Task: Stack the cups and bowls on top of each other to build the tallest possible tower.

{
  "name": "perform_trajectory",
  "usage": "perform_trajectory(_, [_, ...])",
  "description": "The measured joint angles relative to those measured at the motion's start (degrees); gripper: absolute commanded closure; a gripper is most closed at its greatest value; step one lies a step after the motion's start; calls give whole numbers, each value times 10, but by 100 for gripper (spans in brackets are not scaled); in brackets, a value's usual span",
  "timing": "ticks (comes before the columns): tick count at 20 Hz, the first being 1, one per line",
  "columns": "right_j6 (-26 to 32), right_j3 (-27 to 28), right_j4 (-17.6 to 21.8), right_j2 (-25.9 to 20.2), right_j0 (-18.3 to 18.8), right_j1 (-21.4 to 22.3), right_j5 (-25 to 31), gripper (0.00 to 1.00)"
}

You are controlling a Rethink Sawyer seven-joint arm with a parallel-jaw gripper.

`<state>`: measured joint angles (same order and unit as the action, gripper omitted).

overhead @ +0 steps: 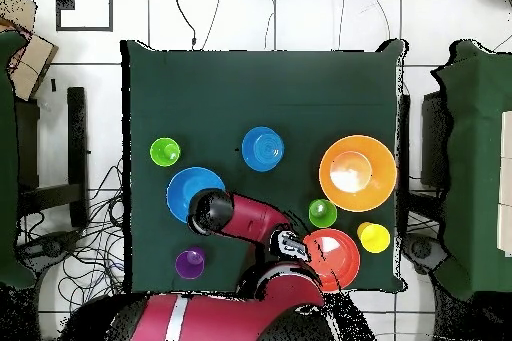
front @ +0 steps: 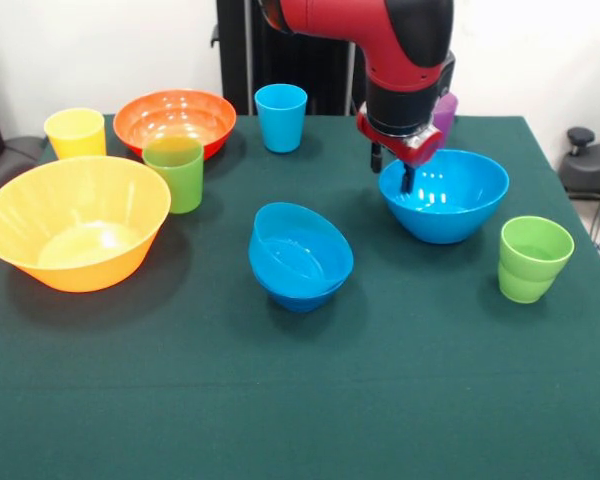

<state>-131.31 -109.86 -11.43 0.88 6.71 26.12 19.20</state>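
big blue bowl [front: 445,195] sits near the table's [front: 400,400] right edge, no tower yet | our claw [front: 407,178] hangs at its back rim, open | we should pinch the rim gently, lift straight up

I see bare surface [front: 300,410] along the near edge (bowls [front: 76,222] and cups [front: 534,258] crowd the rest).

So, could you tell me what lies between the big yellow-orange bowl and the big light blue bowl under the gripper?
In the front view, the tilted blue bowl sits between the big yellow-orange bowl and the big light blue bowl.
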Motion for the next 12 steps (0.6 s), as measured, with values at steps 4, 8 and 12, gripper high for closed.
perform_trajectory(4, [0,1,0,0,-1,0,0,0])
perform_trajectory(8, [0,4,0,3,-4,0,0,0])
perform_trajectory(12, [0,8,0,7,-10,0,0,0])
